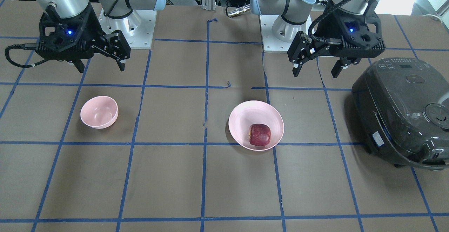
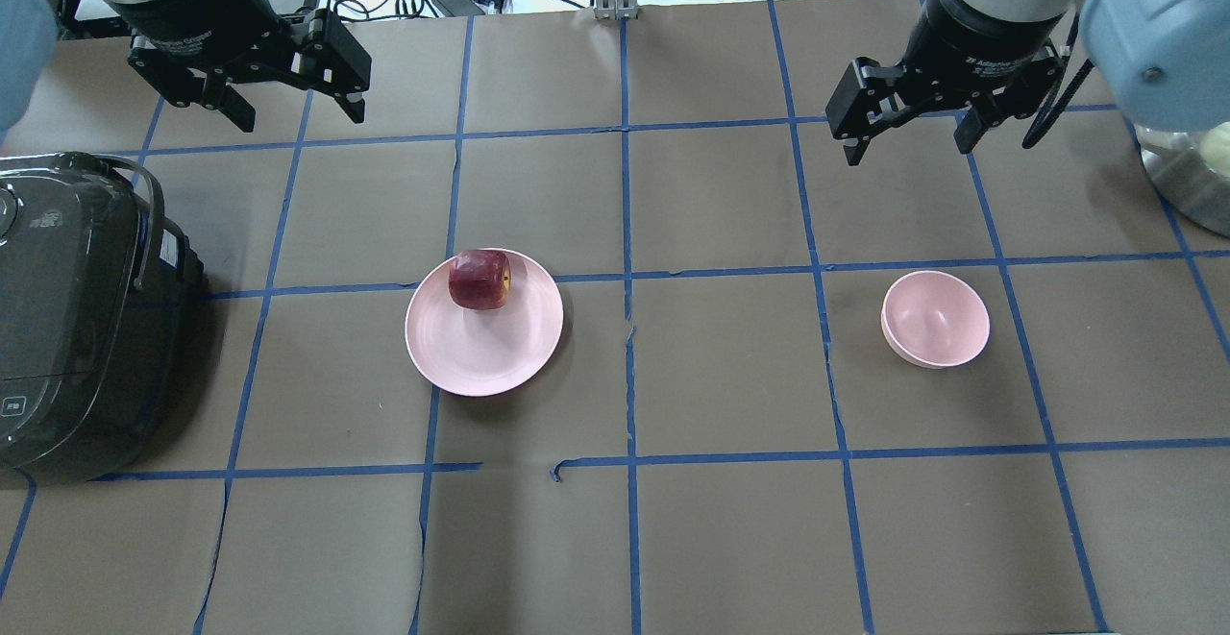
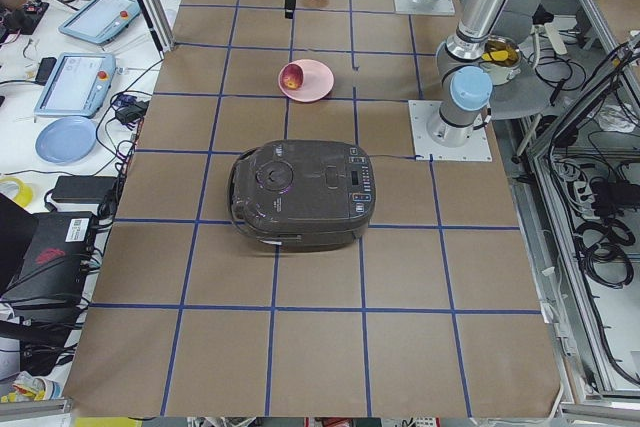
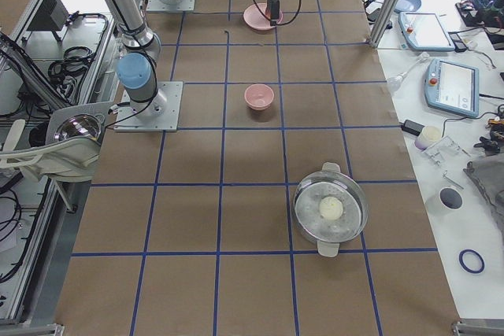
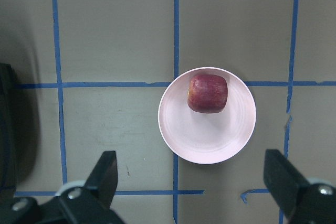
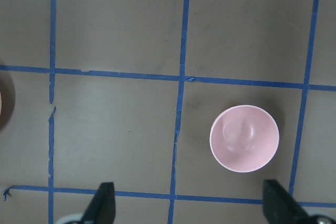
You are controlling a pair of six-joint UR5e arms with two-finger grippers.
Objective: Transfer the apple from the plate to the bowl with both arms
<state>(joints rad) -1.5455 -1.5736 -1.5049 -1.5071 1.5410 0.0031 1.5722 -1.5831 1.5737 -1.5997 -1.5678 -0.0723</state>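
The dark red apple (image 1: 260, 134) (image 2: 479, 280) (image 5: 208, 93) lies on the wide pale pink plate (image 1: 242, 119) (image 2: 480, 352) (image 5: 205, 140), toward its far rim from the robot. The small deep pink bowl (image 1: 99, 112) (image 2: 935, 318) (image 6: 244, 138) stands empty on the robot's right side. My left gripper (image 1: 316, 73) (image 2: 300, 118) (image 5: 189, 155) is open and empty, high above the table, about level with the plate front to back. My right gripper (image 1: 101, 69) (image 2: 906, 151) (image 6: 188, 186) is open and empty, high above the table, about level with the bowl front to back.
A dark grey rice cooker (image 1: 403, 112) (image 2: 67, 308) stands at the robot's far left, beside the plate. A lidded steel pot (image 4: 331, 208) stands at the table's right end. Blue tape lines grid the brown table (image 2: 730, 366).
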